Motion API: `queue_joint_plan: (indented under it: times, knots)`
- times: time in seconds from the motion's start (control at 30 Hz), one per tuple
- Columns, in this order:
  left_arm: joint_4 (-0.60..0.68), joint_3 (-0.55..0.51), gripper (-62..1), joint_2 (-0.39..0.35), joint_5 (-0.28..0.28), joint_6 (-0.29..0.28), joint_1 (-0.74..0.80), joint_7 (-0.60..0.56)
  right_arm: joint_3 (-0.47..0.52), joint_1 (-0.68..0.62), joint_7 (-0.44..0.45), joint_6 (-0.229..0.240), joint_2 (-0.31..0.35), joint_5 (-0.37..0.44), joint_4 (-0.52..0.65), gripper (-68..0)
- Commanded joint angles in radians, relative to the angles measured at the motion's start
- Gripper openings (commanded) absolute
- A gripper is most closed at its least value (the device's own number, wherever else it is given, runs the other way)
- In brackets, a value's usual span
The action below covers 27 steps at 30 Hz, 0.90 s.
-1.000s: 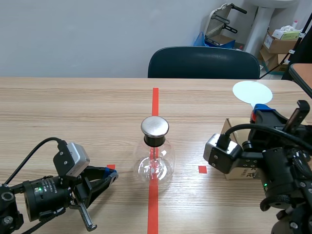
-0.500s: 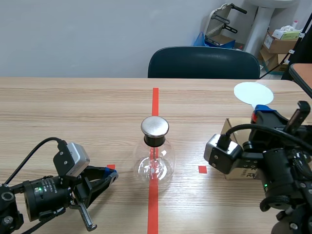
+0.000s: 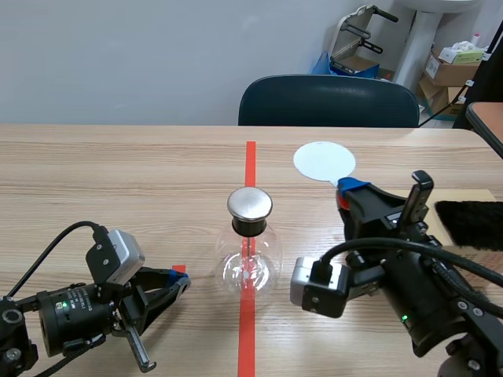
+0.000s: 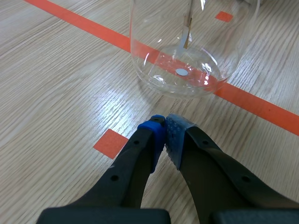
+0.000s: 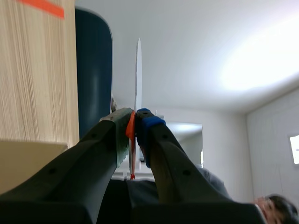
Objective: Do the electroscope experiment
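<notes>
Electroscope (image 3: 249, 250) stands mid-frame on the desk (image 3: 118, 173). Left tool (image 3: 179, 283), lower left, has its fingers together on nothing. Right tool (image 3: 351, 188), right of centre, is clamped on a white disc (image 3: 324, 160), up-right of the electroscope.

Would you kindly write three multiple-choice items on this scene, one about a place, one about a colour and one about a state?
1. Where does the glass flask stand?
A) on the long orange-red tape line
B) on a chair seat
C) on a black brush

2. What colour is the disc in the right gripper?
A) black
B) white
C) green

3. How does the left gripper stand?
A) open around the flask
B) shut on the flask's neck
C) shut on nothing

Answers:
1 A: the tape line runs under the flask's base in the scene and left wrist views.
2 B: the disc shows plain white above the right gripper.
3 C: its pads meet with nothing between them, just short of the flask.
</notes>
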Motion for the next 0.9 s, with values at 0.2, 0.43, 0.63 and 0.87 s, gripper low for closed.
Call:
queue_joint_plan:
  times: [0.2, 0.43, 0.63, 0.87]
  knots:
    - [0.022, 0.001, -58.0, 0.005, -0.010, -0.002, -0.003, -0.018, 0.002, 0.006, 0.176, -0.006, 0.013, 0.003, 0.013, -65.6]
    - [0.022, 0.001, -58.0, 0.005, -0.010, -0.002, -0.003, -0.018, 0.002, 0.006, 0.315, -0.006, 0.013, 0.003, 0.013, -65.6]
    - [0.022, 0.001, -58.0, 0.005, -0.010, -0.002, -0.003, -0.018, 0.002, 0.006, 0.373, -0.006, 0.013, 0.003, 0.013, -65.6]
    - [0.022, 0.001, -58.0, 0.005, -0.010, -0.002, -0.003, -0.018, 0.002, 0.006, 0.373, -0.006, 0.013, 0.003, 0.013, -65.6]
